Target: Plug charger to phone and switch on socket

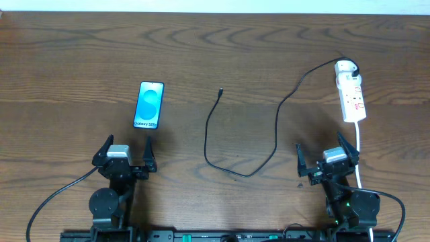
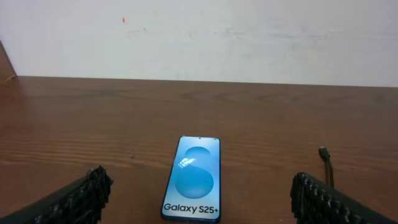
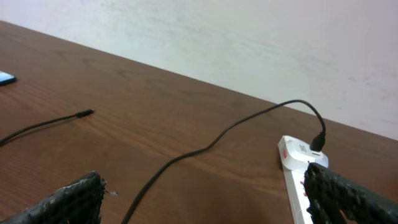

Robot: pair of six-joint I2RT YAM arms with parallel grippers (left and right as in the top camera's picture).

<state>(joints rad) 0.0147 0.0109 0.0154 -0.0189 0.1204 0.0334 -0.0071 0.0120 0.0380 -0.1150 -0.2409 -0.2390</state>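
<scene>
Left claw and right claw, both spread wide and empty, flank our worktop; phone lies apart, charger is plugged into socket.

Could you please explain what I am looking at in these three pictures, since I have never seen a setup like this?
These show two robot arms at a wooden table. The overhead picture looks straight down; the other two come from a camera on each wrist, with the dark fingers at the bottom corners. The left gripper and right gripper are both open and hold nothing. On the table lie a phone with a lit blue screen, a thin black charger cable whose free plug tip lies near the middle, and a white socket strip, which the cable runs to at the far end.
</scene>
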